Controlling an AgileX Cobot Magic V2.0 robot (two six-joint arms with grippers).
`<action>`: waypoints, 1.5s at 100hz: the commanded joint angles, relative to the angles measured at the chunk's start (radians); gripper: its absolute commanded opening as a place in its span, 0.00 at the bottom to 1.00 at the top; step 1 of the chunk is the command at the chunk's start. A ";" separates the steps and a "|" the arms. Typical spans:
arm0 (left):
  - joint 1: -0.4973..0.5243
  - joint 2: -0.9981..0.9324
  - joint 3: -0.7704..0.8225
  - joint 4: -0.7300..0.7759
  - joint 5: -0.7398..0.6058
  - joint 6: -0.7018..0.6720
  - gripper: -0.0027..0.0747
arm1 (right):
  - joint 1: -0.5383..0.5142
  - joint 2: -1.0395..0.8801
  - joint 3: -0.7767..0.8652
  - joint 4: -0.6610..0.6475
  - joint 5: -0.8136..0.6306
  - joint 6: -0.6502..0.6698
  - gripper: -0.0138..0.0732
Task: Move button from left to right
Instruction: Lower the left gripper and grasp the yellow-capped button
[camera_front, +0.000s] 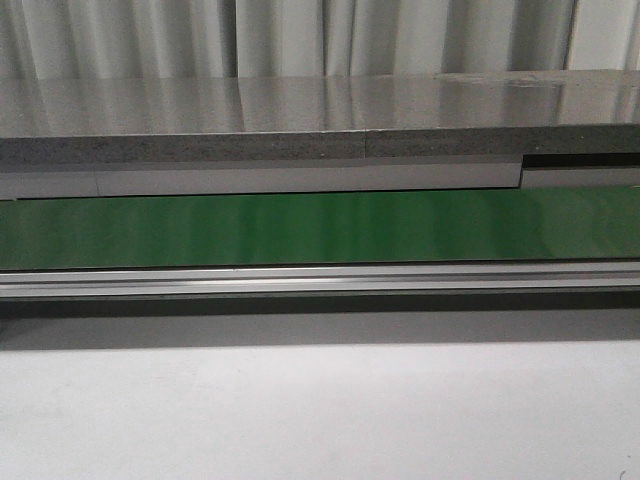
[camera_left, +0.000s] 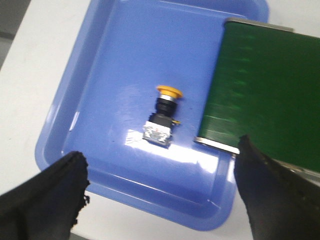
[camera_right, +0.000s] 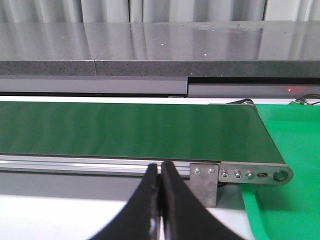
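On the left, seen from the left wrist, the button (camera_left: 164, 116) lies on its side near the middle of a blue tray (camera_left: 85, 90), its yellow cap pointing away from the fingers and its black body with a pale labelled face nearer them. Nothing touches it. The left gripper (camera_left: 162, 192) hangs above the tray with its two black fingers (camera_left: 47, 197) spread wide, one on each side of the button (both well clear of it). Just beside the tray, the end of a green belt (camera_left: 265, 95) overlaps the tray's edge.

Across the front view the belt (camera_front: 320, 228) runs the full width behind a silver rail (camera_front: 320, 279), with a grey ledge (camera_front: 300, 125) behind it and a white table (camera_front: 320, 410) in front; no arm shows there.

Further right, the right gripper (camera_right: 160, 200) has its fingers pressed together, holding nothing, before the belt's far end, where a green tray (camera_right: 292, 150) sits.
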 joint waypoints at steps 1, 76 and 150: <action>0.054 0.048 -0.047 -0.001 -0.063 -0.002 0.78 | -0.001 -0.020 -0.014 0.004 -0.086 -0.002 0.08; 0.101 0.588 -0.250 -0.126 -0.090 0.103 0.77 | -0.001 -0.020 -0.014 0.004 -0.086 -0.002 0.08; 0.102 0.714 -0.258 -0.137 -0.070 0.103 0.76 | -0.001 -0.020 -0.014 0.004 -0.086 -0.002 0.08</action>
